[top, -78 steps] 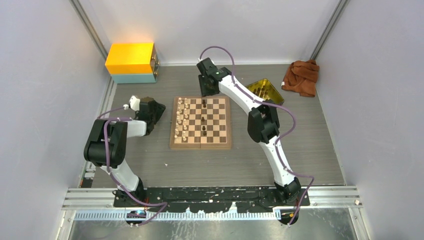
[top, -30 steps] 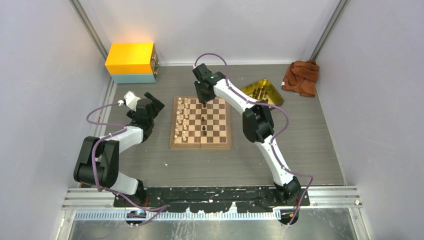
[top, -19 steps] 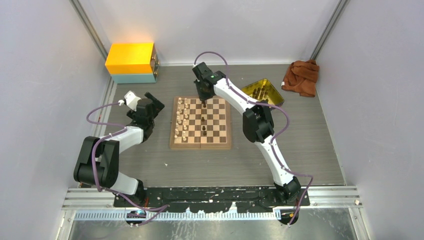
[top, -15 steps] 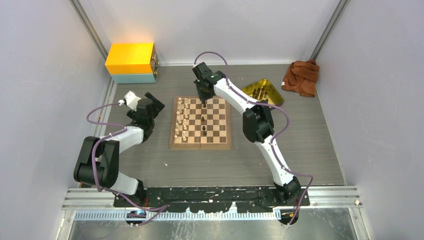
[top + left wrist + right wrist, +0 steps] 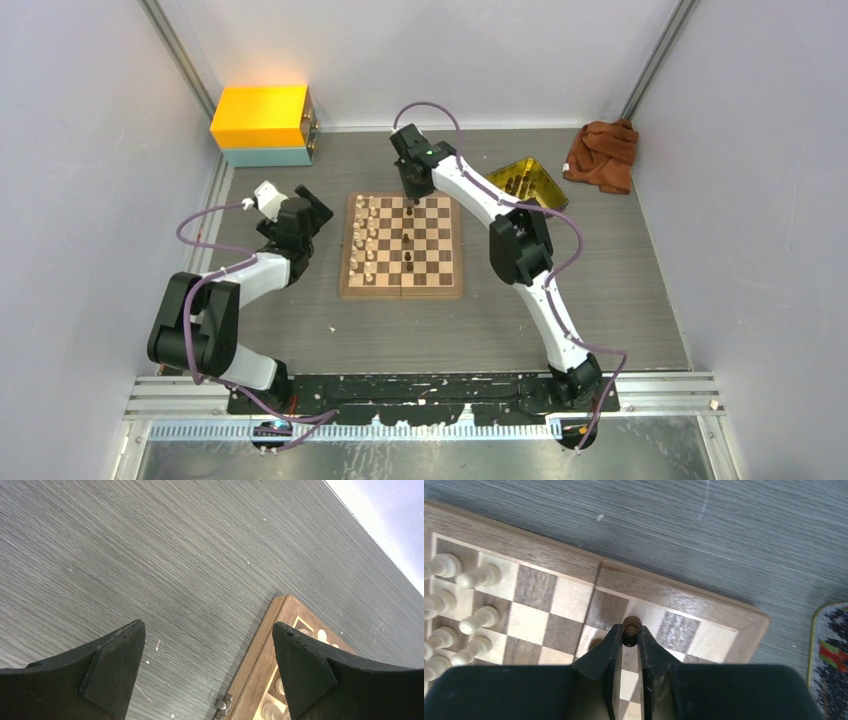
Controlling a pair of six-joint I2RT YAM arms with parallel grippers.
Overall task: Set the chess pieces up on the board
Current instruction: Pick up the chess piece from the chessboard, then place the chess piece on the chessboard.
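Note:
The board (image 5: 450, 250) lies mid-table with several cream pieces (image 5: 366, 240) in its two left columns and a few dark pieces (image 5: 408, 258) down the middle. My right gripper (image 5: 412, 196) is over the board's far edge, shut on a dark piece (image 5: 631, 625) above the far row; another dark piece (image 5: 595, 643) shows just left of its fingers. Cream pieces (image 5: 474, 577) stand at the left of the right wrist view. My left gripper (image 5: 207, 635) is open and empty above the table, left of the board's edge (image 5: 260, 655).
A yellow tray (image 5: 541, 186) holding more dark pieces sits right of the board's far corner. A yellow and teal box (image 5: 262, 125) stands at the back left. A brown cloth (image 5: 601, 155) lies at the back right.
My right gripper came down slightly at the board's far edge and shut on a dark piece. My left arm stretched out and shifted slightly near the board's left side.

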